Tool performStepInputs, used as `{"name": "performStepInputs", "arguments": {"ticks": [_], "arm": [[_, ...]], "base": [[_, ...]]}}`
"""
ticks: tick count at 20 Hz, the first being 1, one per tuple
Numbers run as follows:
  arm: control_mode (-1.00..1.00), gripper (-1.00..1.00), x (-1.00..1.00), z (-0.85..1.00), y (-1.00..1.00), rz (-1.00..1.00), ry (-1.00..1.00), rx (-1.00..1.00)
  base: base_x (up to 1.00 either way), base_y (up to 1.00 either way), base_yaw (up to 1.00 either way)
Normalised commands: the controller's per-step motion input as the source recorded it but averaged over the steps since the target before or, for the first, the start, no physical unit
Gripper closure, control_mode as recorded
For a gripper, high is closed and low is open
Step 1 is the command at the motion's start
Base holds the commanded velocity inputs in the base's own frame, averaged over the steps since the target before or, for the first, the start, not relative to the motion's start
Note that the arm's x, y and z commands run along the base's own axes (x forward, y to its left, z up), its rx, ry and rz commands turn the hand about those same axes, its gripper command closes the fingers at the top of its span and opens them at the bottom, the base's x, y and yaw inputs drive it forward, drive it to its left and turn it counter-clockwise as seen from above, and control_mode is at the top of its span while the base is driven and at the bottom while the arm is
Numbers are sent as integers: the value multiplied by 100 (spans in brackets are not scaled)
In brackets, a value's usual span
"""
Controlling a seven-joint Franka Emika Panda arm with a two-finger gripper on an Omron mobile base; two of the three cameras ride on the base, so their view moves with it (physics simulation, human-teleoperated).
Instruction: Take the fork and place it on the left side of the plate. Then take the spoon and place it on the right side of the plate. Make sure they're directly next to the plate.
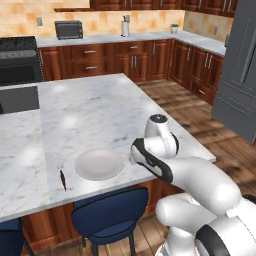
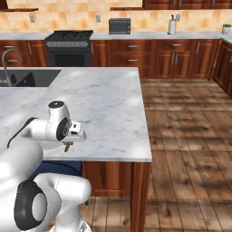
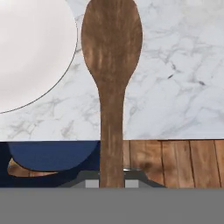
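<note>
The brown wooden spoon [image 3: 111, 65] runs up the middle of the hand view, its handle pinched between the jaws of my gripper [image 3: 111, 183], which is shut on it. Its oval bowl lies over the marble just right of the off-white plate [image 3: 30, 52]. I cannot tell whether it touches the counter. In the left base view the plate [image 1: 99, 163] sits near the island's front edge. The fork [image 1: 63, 179], with its dark handle, lies on the counter close to the plate's left side. My hand [image 2: 68, 144] hovers low at the front edge, right of the plate.
The marble island [image 1: 90, 110] ends just below the plate, with a blue stool [image 1: 110, 215] under its edge and wooden floor beyond. A sink [image 2: 31, 78] is set into the island's far left. The stove [image 2: 70, 45] and cabinets stand along the back wall.
</note>
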Motion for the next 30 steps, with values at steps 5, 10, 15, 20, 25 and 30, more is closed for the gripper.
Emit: {"name": "performStepInputs", "arguments": {"ticks": [5,10,15,20,25,30], "arm": [[-100,100,37,-21,8,-2,0,0],[-100,100,31,-24,7,0,0,0],[-100,100,5,-32,12,0,0,0],[-100,100,14,-29,12,0,0,0],[-100,100,25,-28,1,0,0,0],[-100,100,30,-26,1,0,0,0]], "base": [[0,0,0],[0,0,0],[0,0,0],[0,0,0],[0,0,0],[0,0,0]]}}
